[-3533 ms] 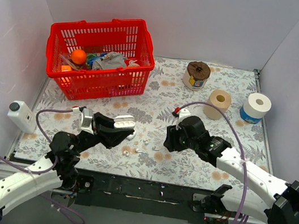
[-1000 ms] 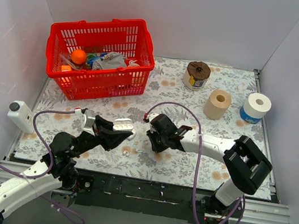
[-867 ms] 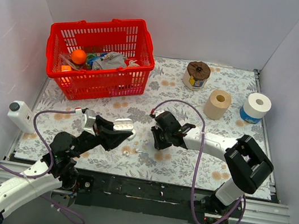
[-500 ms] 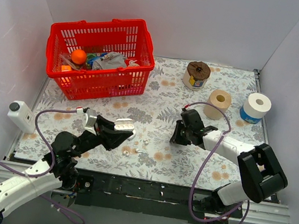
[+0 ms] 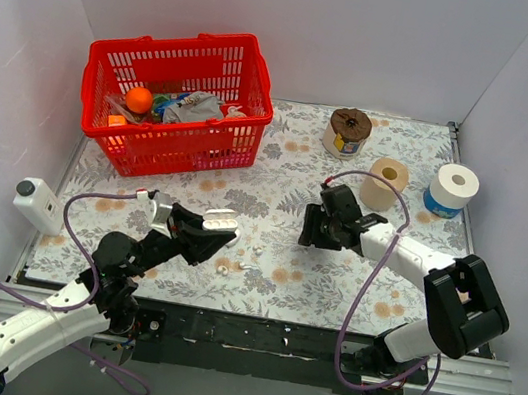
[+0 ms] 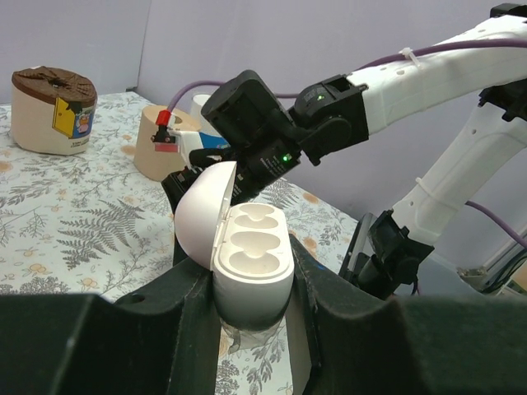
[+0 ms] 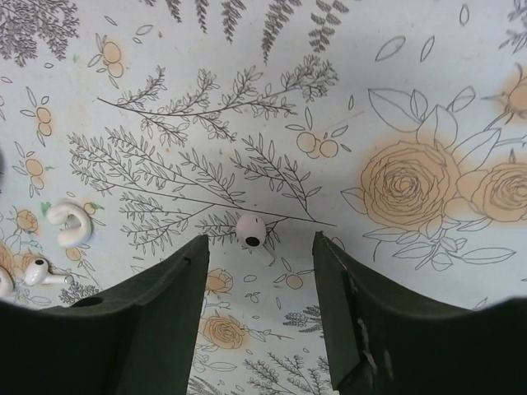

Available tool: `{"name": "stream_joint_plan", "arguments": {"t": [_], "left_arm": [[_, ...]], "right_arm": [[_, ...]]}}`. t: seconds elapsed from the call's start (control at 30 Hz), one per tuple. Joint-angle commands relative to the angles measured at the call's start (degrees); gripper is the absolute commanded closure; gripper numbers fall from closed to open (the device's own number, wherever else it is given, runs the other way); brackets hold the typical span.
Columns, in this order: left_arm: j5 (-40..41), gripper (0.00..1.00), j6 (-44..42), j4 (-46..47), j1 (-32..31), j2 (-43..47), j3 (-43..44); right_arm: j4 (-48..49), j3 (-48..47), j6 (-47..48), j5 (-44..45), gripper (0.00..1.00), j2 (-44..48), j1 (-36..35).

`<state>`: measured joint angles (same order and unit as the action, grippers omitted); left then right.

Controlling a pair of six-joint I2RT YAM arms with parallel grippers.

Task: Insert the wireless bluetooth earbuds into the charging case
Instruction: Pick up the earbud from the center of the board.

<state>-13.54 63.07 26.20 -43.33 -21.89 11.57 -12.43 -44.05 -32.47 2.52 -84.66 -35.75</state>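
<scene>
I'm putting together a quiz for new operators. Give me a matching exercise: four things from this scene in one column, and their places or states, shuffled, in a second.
Things:
1. case
2. earbud
3. basket
4. blue-white roll

Places or states:
A. lying under the open right gripper
B. far right corner
C. lid open, sockets empty, clamped in the left gripper
D. far left, red

Pairs: 1-C, 2-A, 3-D, 4-B

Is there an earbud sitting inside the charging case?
No, the left wrist view shows the open charging case with empty wells.
</scene>
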Motion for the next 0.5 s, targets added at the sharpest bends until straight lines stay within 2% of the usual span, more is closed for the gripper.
{"name": "stream_joint_plan", "arguments": {"t": [0.0, 0.07, 0.2, 0.47], "left_arm": [[-0.3, 1.0, 0.1, 1.3, -0.1, 0.5, -0.9], [-0.2, 1.0, 0.1, 1.4, -0.1, 0.7, -1.3], [-0.3, 1.0, 0.4, 1.9, -0.1, 0.5, -1.6], [-1.0, 1.0, -0.1, 0.9, -0.1, 0.0, -0.4]], "right_arm": [[-5.8, -6.7, 15.0, -0.1, 0.42, 0.5, -1.0], [-7.8, -8.5, 21.9, 0.3, 0.44, -0.7, -2.4], [-8.5, -9.1, 27.8, -0.1, 0.46, -0.7, -4.9], [-10.3, -12.4, 29.7, 3.2, 0.37, -5.2, -6.8]]}}
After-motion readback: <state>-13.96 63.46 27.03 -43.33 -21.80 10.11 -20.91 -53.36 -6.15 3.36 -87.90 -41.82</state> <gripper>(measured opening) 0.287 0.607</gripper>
